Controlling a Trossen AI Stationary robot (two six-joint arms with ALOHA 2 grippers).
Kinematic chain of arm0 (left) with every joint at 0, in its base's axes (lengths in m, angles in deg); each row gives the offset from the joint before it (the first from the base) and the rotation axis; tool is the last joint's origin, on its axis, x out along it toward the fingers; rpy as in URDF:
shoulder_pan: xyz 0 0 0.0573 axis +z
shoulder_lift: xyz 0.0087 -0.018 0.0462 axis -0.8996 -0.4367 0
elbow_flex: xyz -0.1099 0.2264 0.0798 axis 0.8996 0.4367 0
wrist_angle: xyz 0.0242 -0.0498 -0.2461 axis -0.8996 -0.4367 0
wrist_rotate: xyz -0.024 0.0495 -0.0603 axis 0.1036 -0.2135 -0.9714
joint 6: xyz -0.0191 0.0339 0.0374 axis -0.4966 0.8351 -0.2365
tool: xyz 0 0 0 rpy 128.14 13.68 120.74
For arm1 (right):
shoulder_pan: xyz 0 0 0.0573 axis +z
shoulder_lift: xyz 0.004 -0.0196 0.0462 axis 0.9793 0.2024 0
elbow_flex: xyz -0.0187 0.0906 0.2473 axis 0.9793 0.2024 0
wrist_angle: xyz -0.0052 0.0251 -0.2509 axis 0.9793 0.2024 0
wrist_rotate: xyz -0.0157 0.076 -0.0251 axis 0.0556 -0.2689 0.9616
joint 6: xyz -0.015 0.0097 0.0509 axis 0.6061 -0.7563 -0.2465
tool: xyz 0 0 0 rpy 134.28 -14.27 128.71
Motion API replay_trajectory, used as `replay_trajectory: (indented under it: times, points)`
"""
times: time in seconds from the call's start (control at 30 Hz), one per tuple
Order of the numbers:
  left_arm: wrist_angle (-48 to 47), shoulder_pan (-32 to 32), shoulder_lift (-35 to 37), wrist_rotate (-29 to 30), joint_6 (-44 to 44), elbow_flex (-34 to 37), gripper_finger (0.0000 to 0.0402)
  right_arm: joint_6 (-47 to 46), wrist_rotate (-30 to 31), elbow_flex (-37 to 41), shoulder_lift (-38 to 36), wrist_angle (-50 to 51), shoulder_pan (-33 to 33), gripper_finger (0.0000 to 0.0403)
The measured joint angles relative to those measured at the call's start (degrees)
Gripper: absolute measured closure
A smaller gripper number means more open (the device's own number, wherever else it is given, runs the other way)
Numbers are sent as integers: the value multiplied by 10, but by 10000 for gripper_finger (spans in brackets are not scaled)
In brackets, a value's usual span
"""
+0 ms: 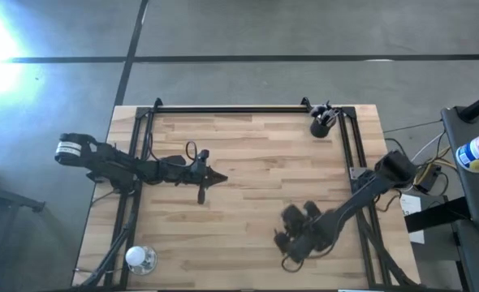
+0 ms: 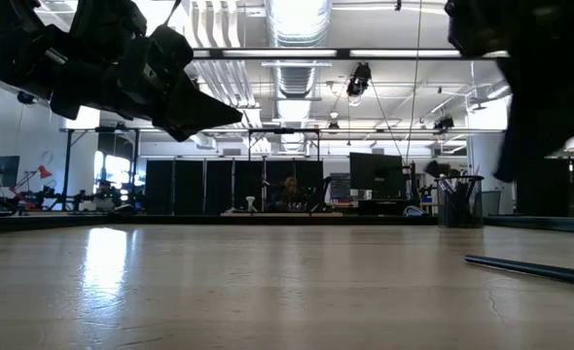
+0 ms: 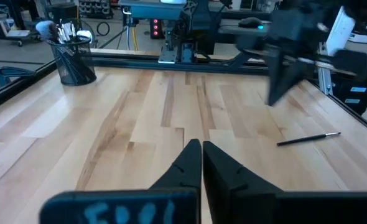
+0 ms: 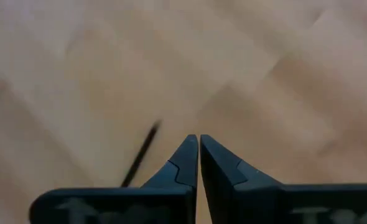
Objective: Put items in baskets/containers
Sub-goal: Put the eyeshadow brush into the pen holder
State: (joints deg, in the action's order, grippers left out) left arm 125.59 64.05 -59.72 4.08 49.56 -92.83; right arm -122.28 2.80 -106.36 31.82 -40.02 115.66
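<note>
The pale butcher-block wooden tabletop (image 1: 256, 162) shows a pattern of long light-tan and honey-brown strips, framed by a thin black metal rail (image 1: 231, 109). At the rail's far right corner stands a nearly black round mesh cup (image 3: 73, 59), filled with dark-handled makeup brushes with pale whitish bristle tips (image 3: 62, 29), while one slim black brush with a light tip (image 3: 308, 139) lies on the tan boards. Beside the rail's near left corner sits a clear, white-glinting rounded glass object (image 1: 140, 259), and both arms over the boards are matt black.
</note>
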Motion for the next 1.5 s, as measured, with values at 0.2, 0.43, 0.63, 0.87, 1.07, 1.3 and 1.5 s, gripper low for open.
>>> replay_trajectory:
  times: [0.2, 0.43, 0.63, 0.87, 1.07, 1.3, 1.5]
  points:
    - [-5, 0, 0, 0, -1, 0, 401, -52, -112, -104, 76, 10, 27, 358]
    - [-13, 0, 0, 0, -2, 0, 401, -67, -201, -198, 146, 27, 37, 284]
    - [-18, 0, 0, 0, -2, 0, 401, -78, -245, -225, 183, 47, 37, 258]
    - [-26, 0, 0, 0, -9, 0, 401, -93, -260, -220, 199, 45, 36, 282]
    - [-28, 0, 0, 3, -40, 0, 401, -87, -262, -220, 213, 46, 34, 317]
    - [-108, -2, 0, 4, -54, -14, 387, -20, -264, -220, 217, 51, 25, 377]
    - [-171, -12, 0, -30, -87, -28, 316, 89, -236, -225, 212, 90, 7, 389]
